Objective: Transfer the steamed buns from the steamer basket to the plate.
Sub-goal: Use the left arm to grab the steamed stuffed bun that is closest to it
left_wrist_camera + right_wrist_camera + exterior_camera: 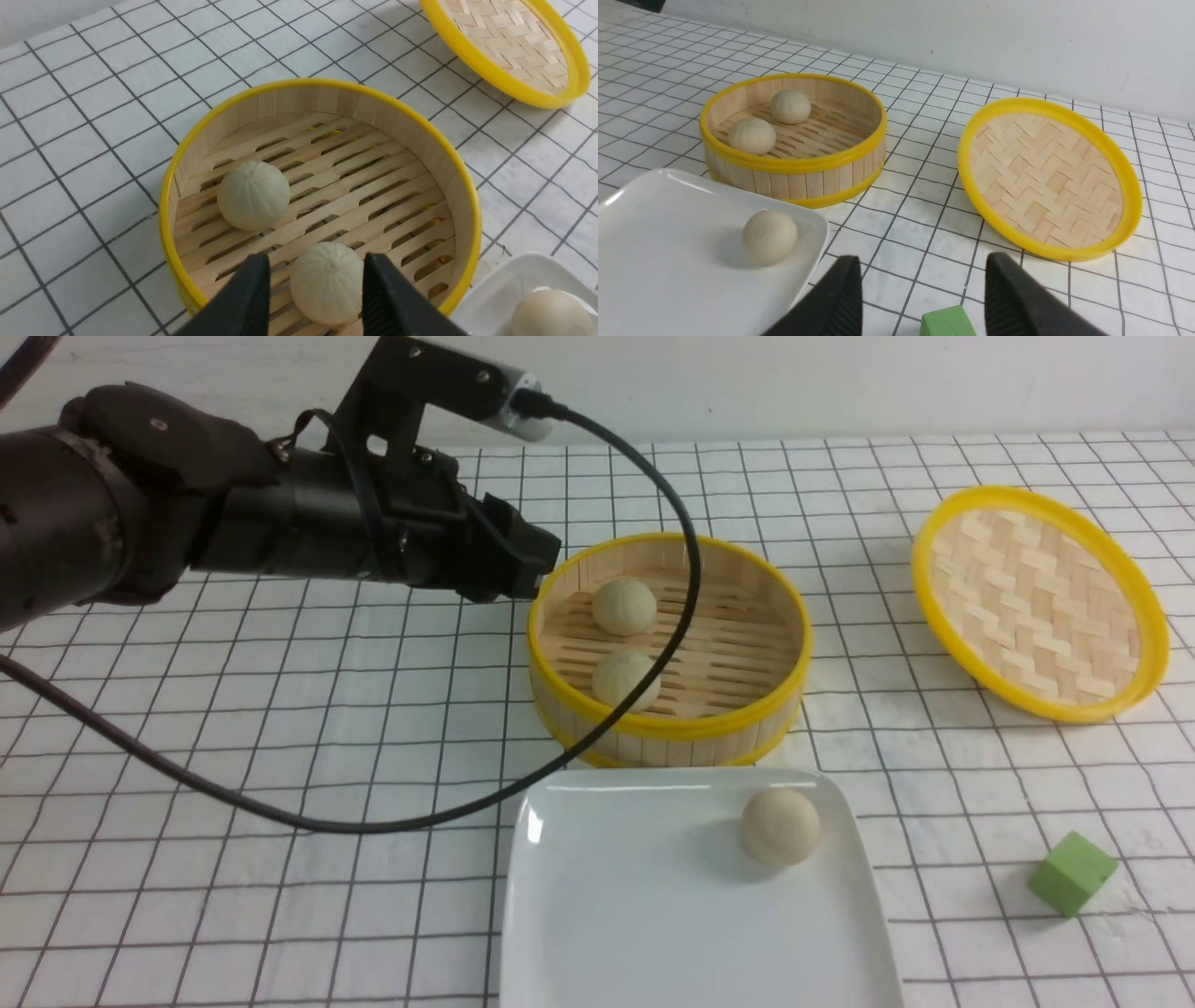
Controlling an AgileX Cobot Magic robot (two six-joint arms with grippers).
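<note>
Front view: 2 steamed buns (pixel 625 608) sit in the steamer basket (pixel 669 644), both toward its left side. 1 more bun (pixel 780 827) rests on the plate (pixel 695 896), near its far right corner. The woven lid (pixel 1038 604) and green cube (pixel 1073 874) lie on the surface (pixel 233 896) to the right.

Left wrist view: the left fingers (pixel 316 280) are spread apart, with 1 basket bun (pixel 328 283) showing between them; whether they touch it I cannot tell.

Right wrist view: the right fingers (pixel 923 280) are parted, grasping nothing, the cube showing between them.
</note>
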